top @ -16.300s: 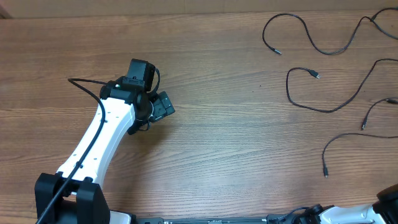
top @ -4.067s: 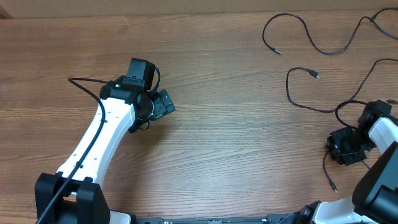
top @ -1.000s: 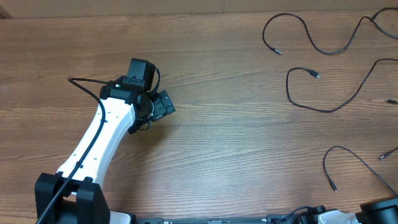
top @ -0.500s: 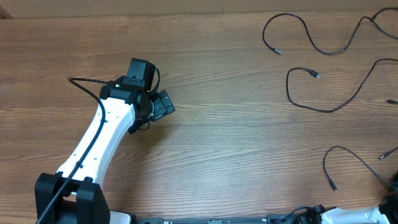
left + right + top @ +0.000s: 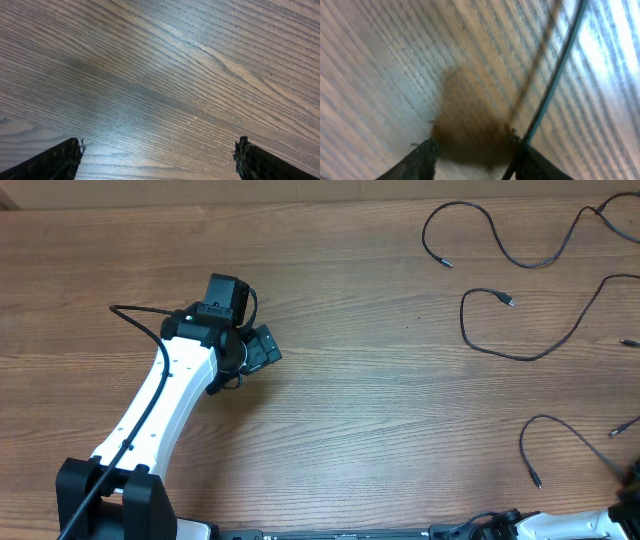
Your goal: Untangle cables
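Lying on the right-hand side of the bench (image 5: 380, 430), all three cables sat well apart from the left tool (image 5: 265, 352), which hung spread wide over bare wood near the middle-left with nothing between its fingers. The top cable (image 5: 532, 266) and the middle cable (image 5: 525, 360) each ran in loose curves toward the right edge, separate from one another. The lower cable (image 5: 548, 418) arched from its plug end near the front, up and over, then slanted down toward the front right corner, where the white forearm and dark parts of the right arm showed from above. The right tool (image 5: 472, 144) was therefore much the nearer one. In its own blurred view its fingers stood partly apart with bare wood between them. The lower cable's long axis ran diagonally from the upper right down to the tip of the right-hand finger (image 5: 520, 160). It sat at the edge of the gap rather than centred in it, and whether it touched that finger could not be told. A clean pinch would probably need the tool shifted sideways toward the cord.
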Robot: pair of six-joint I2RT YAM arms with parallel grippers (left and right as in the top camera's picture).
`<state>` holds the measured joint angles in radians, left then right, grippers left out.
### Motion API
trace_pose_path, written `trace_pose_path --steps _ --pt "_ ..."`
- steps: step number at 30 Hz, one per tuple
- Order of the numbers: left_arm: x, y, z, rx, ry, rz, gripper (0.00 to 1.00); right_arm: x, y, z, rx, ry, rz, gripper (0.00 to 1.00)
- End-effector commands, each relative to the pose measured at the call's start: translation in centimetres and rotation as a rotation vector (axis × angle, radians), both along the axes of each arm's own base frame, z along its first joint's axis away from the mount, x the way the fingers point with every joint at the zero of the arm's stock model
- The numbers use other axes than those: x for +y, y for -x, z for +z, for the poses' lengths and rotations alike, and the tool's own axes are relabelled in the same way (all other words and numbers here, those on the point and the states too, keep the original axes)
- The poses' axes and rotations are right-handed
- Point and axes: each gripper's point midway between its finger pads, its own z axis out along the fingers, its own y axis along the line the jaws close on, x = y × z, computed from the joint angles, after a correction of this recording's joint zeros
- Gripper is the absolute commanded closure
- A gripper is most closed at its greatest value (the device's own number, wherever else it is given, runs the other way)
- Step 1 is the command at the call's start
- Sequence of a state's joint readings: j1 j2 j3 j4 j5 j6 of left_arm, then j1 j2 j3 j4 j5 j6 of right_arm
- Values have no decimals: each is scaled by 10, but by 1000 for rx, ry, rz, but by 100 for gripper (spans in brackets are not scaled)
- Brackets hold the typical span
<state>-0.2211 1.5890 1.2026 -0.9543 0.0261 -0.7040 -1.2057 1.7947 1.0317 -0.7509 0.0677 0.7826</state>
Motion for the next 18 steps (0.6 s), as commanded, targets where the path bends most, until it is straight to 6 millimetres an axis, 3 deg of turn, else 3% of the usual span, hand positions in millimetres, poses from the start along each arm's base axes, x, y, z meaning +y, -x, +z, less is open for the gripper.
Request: trace_pose_path --steps 1,5,11,18 --pt "0 1 -4 14 -1 5 0 -6 -12 3 -9 28 23 59" --pt "0 1 -4 13 -1 5 0 -8 -36 4 -61 53 116 72" --pt "0 1 -4 13 -1 5 1 -3 -63 6 -76 78 226 75" --pt "0 1 -4 14 -1 5 0 6 -80 6 -82 81 279 75"
